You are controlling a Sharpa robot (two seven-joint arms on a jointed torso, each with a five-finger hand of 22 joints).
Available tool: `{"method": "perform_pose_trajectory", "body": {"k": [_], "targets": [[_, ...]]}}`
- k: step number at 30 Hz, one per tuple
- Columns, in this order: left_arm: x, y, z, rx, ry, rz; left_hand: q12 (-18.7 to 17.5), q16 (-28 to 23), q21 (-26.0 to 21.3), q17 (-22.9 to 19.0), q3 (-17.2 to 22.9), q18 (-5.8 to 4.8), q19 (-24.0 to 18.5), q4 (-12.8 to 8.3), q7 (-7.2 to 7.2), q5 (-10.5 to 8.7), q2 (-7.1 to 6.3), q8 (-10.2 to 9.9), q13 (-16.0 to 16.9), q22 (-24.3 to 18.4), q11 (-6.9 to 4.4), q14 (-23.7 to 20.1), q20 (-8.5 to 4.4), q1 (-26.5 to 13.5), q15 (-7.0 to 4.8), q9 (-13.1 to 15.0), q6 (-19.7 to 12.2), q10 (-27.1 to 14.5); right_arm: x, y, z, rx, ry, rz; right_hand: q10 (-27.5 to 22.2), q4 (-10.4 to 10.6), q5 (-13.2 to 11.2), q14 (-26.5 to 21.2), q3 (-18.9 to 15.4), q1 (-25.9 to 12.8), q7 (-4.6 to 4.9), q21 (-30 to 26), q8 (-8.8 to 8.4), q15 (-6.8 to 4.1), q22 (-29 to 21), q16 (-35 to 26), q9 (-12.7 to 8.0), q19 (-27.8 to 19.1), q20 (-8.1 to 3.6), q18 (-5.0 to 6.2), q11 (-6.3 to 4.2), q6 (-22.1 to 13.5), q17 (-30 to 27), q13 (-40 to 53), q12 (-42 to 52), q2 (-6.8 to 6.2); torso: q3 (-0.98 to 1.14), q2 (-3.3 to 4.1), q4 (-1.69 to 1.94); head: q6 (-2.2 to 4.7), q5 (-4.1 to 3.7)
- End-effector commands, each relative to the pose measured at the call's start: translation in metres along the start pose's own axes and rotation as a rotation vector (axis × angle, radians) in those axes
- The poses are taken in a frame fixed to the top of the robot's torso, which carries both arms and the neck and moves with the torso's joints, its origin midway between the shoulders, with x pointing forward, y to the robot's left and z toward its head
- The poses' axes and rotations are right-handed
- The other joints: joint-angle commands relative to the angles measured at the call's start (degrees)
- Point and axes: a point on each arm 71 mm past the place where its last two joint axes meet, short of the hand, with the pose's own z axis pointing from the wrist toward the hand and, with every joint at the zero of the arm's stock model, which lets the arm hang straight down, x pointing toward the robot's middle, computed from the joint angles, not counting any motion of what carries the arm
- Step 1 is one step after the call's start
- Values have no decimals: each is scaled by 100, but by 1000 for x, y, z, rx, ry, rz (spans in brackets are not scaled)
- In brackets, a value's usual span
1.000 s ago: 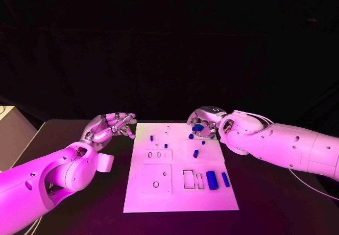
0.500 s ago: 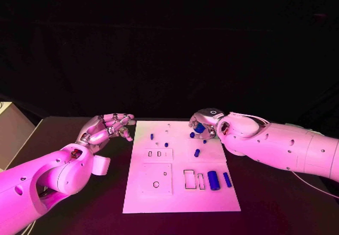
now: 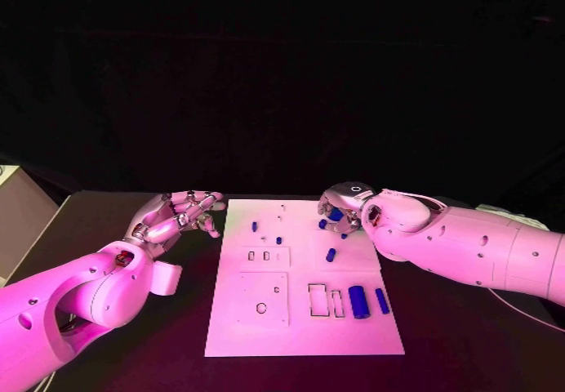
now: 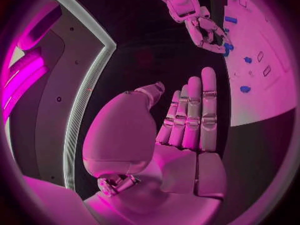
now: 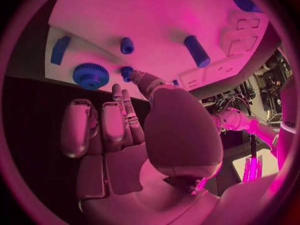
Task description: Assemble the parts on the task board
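The left hand (image 3: pixel 176 214) hangs just beside the task board's (image 3: pixel 300 327) left edge, fingers apart, holding nothing. On the white board lie small blue parts (image 3: pixel 358 301). At the far right corner, the right hand (image 3: pixel 341 214) bends over a blue gear (image 5: pixel 90 75). It may be touching it, but I cannot tell if it holds it. Next, it should probably get a firm hold on the gear.

A flat white rectangular task board (image 3: pixel 304 327) lies in the middle of the black table. Small blue plastic parts (image 3: pixel 331 255) are scattered on it: two cylinders (image 3: pixel 358 301) lie near its right edge, and a toothed gear (image 5: pixel 90 75) sits by the far right corner.
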Motion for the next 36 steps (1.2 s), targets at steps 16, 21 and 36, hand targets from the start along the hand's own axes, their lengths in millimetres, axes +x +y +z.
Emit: {"method": "perform_pose_trajectory", "body": {"k": [16,21,36], "targets": [[3,-2,1,7,31,-7,-31,51,61,12,50,16,-81,-18,-9,18,18,-28,5,31,5,-37,2,-34,7,13,-19,-1,2,5,3,-6,25,17,123,56,85,142,272,-97,21,-22,46,-10,-39,50,45,141,-4,-33,16,124,-66,0,0,-47,-19,140,12,26,19],[2,-2,0,7,31,-7,-30,60,84,15,62,17,-95,-23,-8,18,27,-29,6,46,6,-39,3,-25,8,16,-19,-4,3,4,3,0,32,16,190,62,96,133,409,-106,17,-24,72,-15,-34,68,73,141,-5,-33,10,183,-82,1,5,-54,-23,175,21,19,17],[0,-2,1,5,28,-6,-30,70,112,20,76,18,-111,-32,-6,17,33,-30,5,64,6,-42,4,-13,9,19,-20,-7,-7,6,0,-10,-97,27,829,-231,-5,134,1067,36,-105,77,363,-150,128,207,341,179,-123,-58,-159,562,-49,172,92,115,-36,228,16,94,16]]}}
